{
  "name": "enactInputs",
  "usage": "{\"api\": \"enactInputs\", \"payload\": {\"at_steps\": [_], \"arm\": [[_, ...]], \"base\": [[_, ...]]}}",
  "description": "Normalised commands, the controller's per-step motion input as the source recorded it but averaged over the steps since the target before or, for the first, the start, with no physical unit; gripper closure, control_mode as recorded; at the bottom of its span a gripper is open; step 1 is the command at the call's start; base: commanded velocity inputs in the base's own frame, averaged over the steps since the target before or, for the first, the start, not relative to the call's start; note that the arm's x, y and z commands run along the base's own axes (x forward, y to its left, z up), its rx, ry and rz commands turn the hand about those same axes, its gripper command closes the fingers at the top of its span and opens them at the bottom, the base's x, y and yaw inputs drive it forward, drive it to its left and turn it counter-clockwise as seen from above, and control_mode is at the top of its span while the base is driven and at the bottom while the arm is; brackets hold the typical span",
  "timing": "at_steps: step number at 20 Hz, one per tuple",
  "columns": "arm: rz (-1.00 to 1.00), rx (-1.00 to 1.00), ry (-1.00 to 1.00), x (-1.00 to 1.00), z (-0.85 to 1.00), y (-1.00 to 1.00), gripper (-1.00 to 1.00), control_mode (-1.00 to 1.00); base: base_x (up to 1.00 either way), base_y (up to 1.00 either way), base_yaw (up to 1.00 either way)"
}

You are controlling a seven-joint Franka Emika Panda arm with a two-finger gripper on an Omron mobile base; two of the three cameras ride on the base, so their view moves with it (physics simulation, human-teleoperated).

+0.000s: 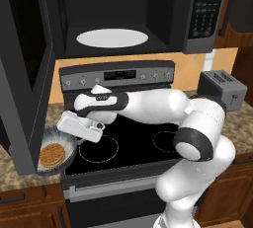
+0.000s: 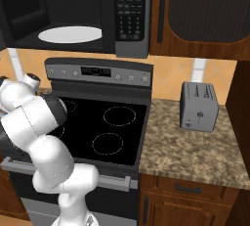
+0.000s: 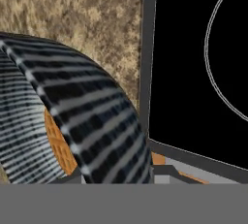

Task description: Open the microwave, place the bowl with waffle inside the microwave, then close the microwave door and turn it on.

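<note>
The white jointed arm (image 1: 197, 128) stands closest in the left base view, reaching left across the black glass stovetop (image 1: 128, 145). That view alone shows the wide dark grey microwave door (image 1: 27, 69) swung open at the left, and below it the round shallow bowl with blue-grey and white streaks (image 1: 66, 155), held tilted in the gripper above the speckled brown stone counter (image 1: 12, 165) just beside the stove's left edge, with the small golden-brown grid waffle (image 1: 51, 155) lying in it. The right base view instead takes in the large dark over-range microwave (image 2: 73, 12) with its white turntable (image 2: 70, 34), and the small grey toaster (image 2: 197, 106) on the counter to the right. The white gripper (image 1: 85, 132) hangs right at the bowl's near rim; the hand view shows that streaked rim rising close ahead, the waffle behind it. The jaws grip the rim.
</note>
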Motion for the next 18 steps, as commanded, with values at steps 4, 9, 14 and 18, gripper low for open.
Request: {"api": "enactInputs", "payload": {"at_steps": [4,9,14,18], "arm": [[-0.01,-0.01,-0.14,-0.62,0.52,-0.69,1.00,-1.00],[-0.06,-0.03,-0.03,-0.37,0.54,-0.70,1.00,-1.00],[-0.18,-0.01,0.00,-0.23,0.71,-0.68,1.00,-1.00],[-0.30,0.00,0.00,-0.65,0.72,-0.57,1.00,-1.00]], "base": [[0.00,0.00,0.00],[0.00,0.00,0.00],[0.00,0.00,0.00],[0.00,0.00,0.00]]}}
